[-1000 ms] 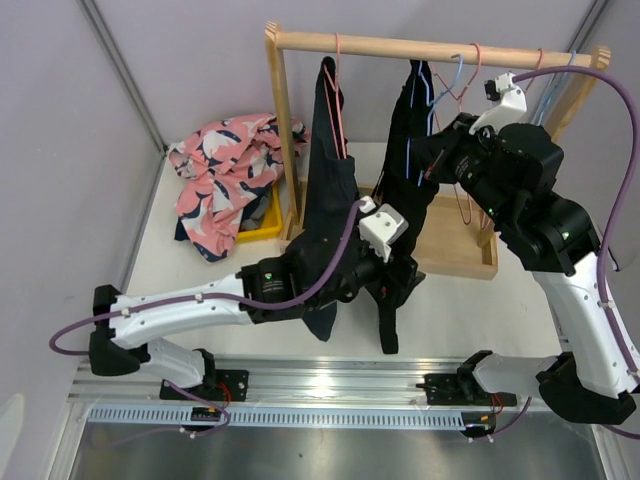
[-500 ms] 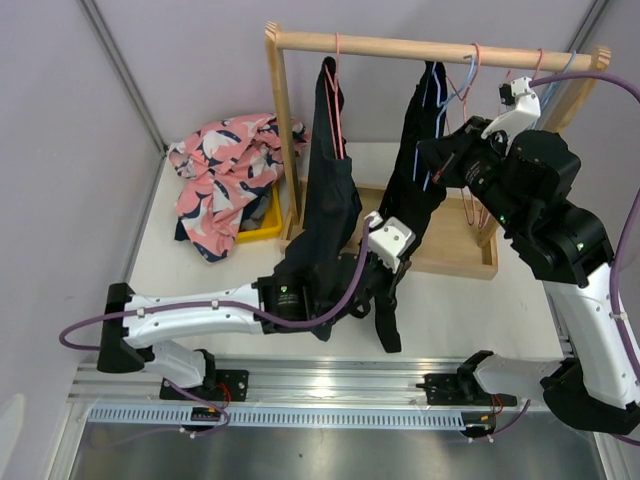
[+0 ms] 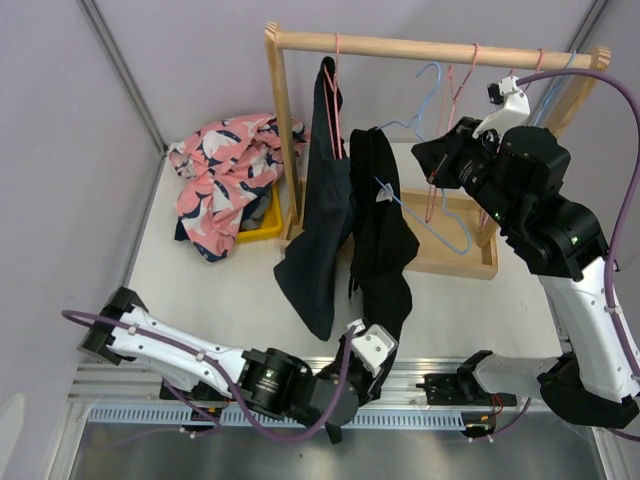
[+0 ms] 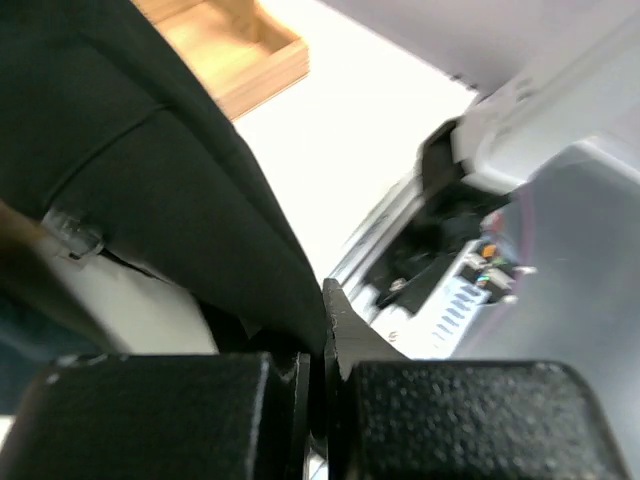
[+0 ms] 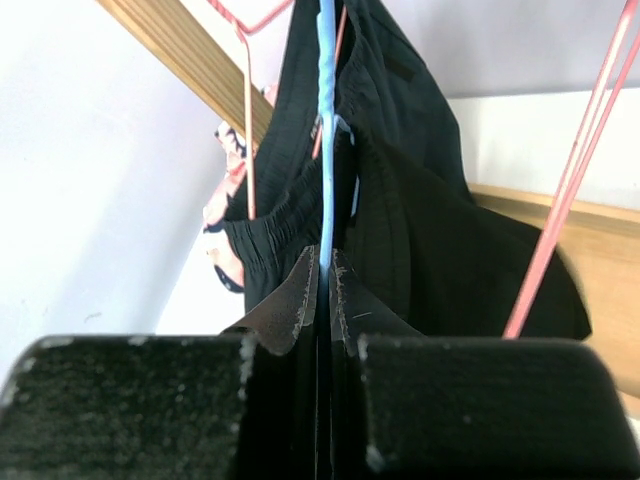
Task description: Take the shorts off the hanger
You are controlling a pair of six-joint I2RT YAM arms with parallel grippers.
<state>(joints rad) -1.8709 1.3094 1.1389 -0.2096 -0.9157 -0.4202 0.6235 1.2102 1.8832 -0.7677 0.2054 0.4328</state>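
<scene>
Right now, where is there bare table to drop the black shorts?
Free: the white table near-left, between the pink shorts pile and the hanging shorts; a strip near-right, before the wooden rack base. Crowded: back-left corner and under the rail.

Desk [image 3: 240, 290] is just a plain white top. Toward the back there's a wooden rack [image 3: 283, 120] standing on it, with its tray-like base [image 3: 470, 265] flat on the surface. Right beside the rack's left post sits a yellow bin [image 3: 262, 228], and the pink patterned shorts [image 3: 215, 175] are heaped over it, spilling off the left side onto the desk.
</scene>
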